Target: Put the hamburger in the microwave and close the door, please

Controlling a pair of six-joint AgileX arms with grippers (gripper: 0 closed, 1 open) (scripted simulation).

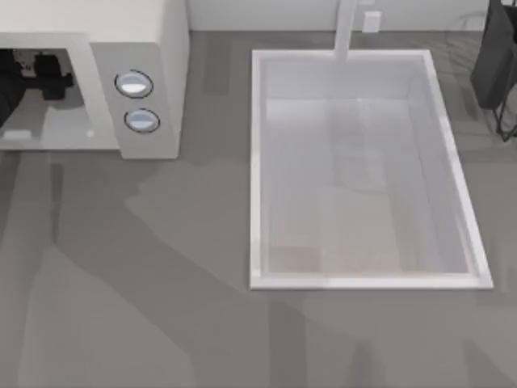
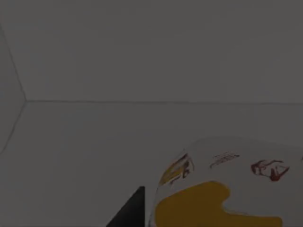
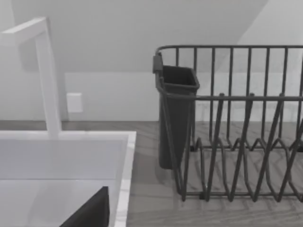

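The left gripper (image 1: pixel 36 77) is deep inside the big white box microwave (image 1: pixel 153 48) at the counter's top left corner. The small whitish hamburger with yellow marks (image 2: pixel 222 189) sits just by its tip; I can't tell its grip. Better to let go gently, then back straight out.

Left tool (image 1: pixel 40 77) fills microwave (image 1: pixel 149 48) cavity w/ hamburger (image 2: pixel 222 189), sink (image 1: pixel 258 162) mid-table (deep), dish rack (image 1: pixel 501 65) far right, front table (image 1: pixel 121 307) open

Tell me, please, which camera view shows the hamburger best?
The left wrist view: the hamburger sits close up on the pale floor of the microwave, its yellow and red markings clear. In the top view, the left gripper reaches into the cavity where it lies.
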